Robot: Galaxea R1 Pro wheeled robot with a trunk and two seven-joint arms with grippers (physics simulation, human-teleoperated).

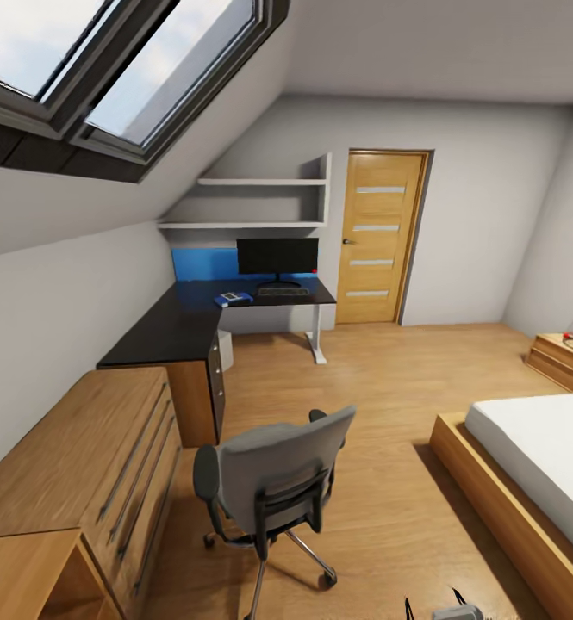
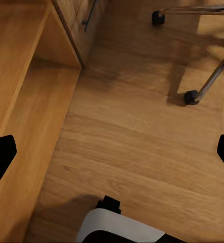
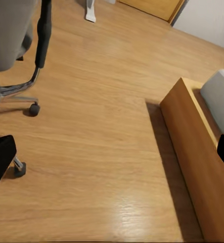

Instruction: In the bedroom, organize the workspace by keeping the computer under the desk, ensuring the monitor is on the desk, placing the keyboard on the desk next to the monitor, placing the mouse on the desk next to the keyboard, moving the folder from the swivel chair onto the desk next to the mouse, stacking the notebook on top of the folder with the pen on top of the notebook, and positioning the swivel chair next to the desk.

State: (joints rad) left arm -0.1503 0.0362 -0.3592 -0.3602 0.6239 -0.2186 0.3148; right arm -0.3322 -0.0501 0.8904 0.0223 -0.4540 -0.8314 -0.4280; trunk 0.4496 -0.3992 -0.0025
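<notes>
The chair (image 1: 273,482) stands just ahead of both grippers. The left gripper (image 2: 112,154) and right gripper (image 3: 112,157) are spread wide, holding nothing.

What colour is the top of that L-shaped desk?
Glossy black. The desk top shows best in the head view, with a blue wall panel behind it.

Attic room with a sloped grey-white ceiling (image 1: 105,198) and black-framed skylights (image 1: 122,69) letting in daylight. Light wood plank floor (image 1: 381,405) all over. Wooden panelled door (image 1: 379,237) on the far wall, white wall shelves (image 1: 260,202) beside it. Light wooden drawer cabinet (image 1: 79,474) along the left, low wooden-framed bed with a white mattress (image 1: 536,465) on the right.
</notes>
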